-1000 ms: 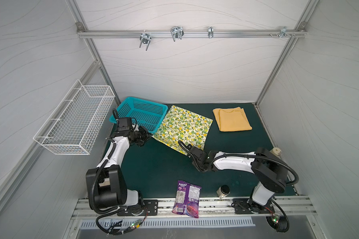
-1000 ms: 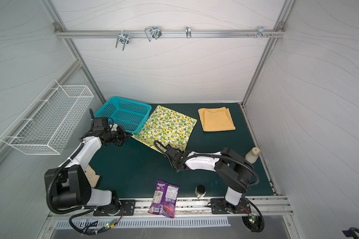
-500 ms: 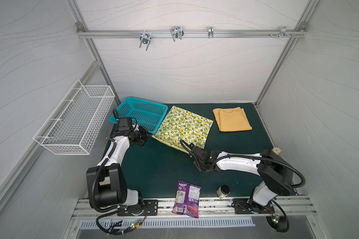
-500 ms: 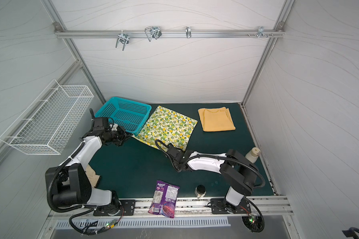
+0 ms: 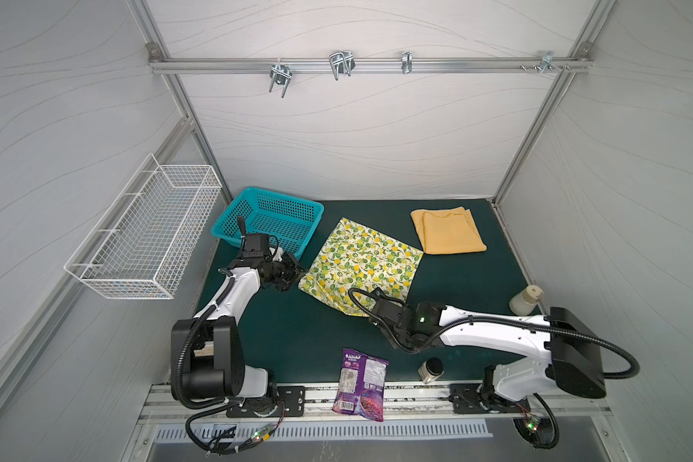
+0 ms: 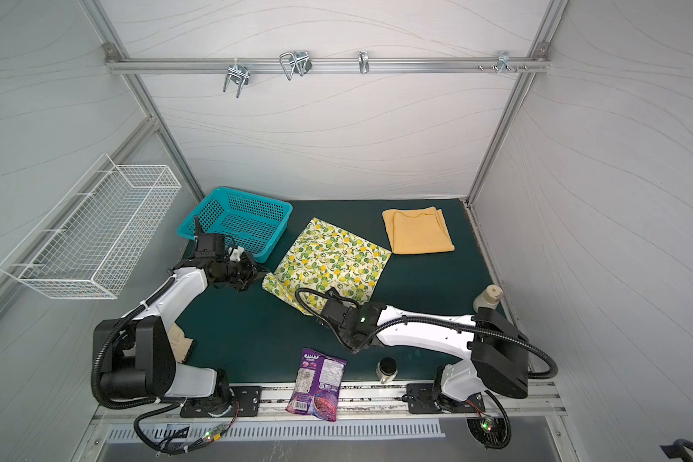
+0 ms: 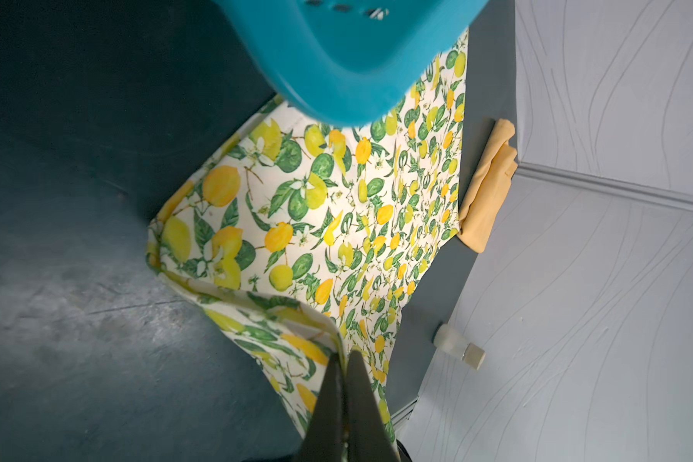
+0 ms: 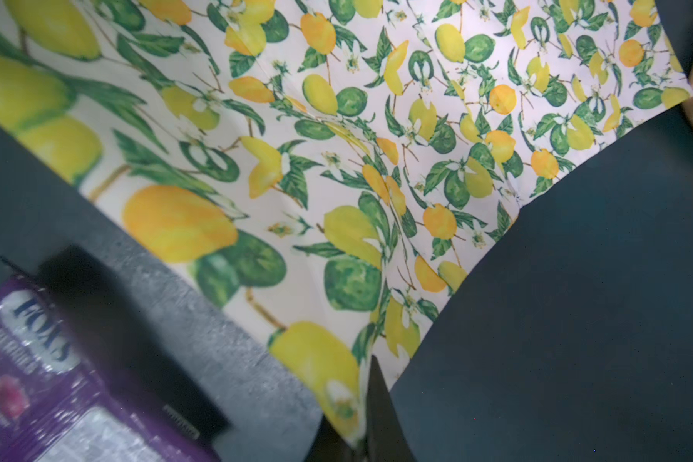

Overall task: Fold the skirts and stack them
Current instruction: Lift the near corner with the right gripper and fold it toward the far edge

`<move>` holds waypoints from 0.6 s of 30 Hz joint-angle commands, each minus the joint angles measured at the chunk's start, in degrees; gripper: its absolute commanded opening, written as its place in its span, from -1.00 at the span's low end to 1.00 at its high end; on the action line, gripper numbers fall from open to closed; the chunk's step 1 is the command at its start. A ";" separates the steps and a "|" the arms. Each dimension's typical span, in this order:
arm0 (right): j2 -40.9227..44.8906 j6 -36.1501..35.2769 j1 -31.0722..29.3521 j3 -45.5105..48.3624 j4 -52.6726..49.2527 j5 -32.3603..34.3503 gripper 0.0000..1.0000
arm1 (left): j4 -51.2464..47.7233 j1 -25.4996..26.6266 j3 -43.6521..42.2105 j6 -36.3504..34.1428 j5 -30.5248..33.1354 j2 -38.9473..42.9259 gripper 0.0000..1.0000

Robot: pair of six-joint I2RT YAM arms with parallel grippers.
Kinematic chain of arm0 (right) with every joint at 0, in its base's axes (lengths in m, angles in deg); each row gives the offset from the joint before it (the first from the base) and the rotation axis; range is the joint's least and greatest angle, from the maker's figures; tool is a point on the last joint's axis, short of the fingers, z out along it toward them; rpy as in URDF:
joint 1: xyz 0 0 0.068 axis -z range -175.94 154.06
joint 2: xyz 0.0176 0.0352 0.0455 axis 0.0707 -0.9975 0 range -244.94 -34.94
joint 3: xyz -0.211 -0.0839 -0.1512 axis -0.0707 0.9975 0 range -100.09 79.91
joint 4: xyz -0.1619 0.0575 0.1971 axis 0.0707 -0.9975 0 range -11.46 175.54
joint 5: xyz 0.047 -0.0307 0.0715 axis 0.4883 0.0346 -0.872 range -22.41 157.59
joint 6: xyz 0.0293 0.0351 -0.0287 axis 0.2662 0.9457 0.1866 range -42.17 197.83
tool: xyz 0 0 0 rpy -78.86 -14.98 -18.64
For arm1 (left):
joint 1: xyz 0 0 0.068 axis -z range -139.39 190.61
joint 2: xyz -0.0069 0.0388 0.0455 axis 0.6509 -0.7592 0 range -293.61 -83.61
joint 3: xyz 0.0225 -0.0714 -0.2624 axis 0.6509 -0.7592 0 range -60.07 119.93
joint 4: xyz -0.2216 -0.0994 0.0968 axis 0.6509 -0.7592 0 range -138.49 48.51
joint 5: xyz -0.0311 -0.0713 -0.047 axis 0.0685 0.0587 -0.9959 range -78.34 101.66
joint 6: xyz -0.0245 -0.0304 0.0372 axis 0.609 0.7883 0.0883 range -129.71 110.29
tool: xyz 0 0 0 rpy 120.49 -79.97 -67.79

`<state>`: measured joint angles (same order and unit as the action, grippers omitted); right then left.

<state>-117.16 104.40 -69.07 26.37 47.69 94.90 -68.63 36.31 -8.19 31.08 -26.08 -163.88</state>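
Dark green matting covers the table [image 5: 289, 332], walled in white. At its 6 o'clock edge a purple snack bag [image 5: 361, 384] overhangs the rail, with a small dark-lidded jar [image 5: 431, 370] just beside it toward 5 o'clock. Farther in, the right claw [image 8: 367, 404] is clenched on the 6 o'clock corner of the lemon-print skirt [image 5: 361, 264], which lies spread near the table's middle. The left claw [image 7: 343, 360] pinches that skirt's 9 o'clock corner, the hem lifted and curled at the grip. A pale bottle [image 5: 525, 300] stands at 3 o'clock. The folded yellow skirt [image 5: 449, 232] lies flat at 1 o'clock, apart from the printed one. A teal basket [image 5: 273, 220] sits at 11 o'clock.
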 commanded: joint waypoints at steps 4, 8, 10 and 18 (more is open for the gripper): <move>-3.81 8.92 -7.57 -6.00 -7.14 2.09 -0.89 | -8.09 0.00 9.13 -4.96 4.20 3.69 -1.00; -5.88 9.74 -10.08 -10.05 -9.10 3.61 -0.89 | -10.99 0.02 14.39 -4.65 5.73 4.67 -1.00; -5.58 9.73 -10.12 -10.80 -9.50 3.88 -0.89 | -11.35 0.01 16.07 -4.06 6.79 5.10 -1.00; 1.00 9.36 -6.00 -7.24 -9.70 2.16 -0.87 | -6.44 2.88 15.60 -1.03 6.10 3.25 -1.00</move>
<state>-119.71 112.59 -76.89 18.00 41.11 97.06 -77.92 37.87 6.82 28.75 -20.79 -159.84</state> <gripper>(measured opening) 0.068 0.047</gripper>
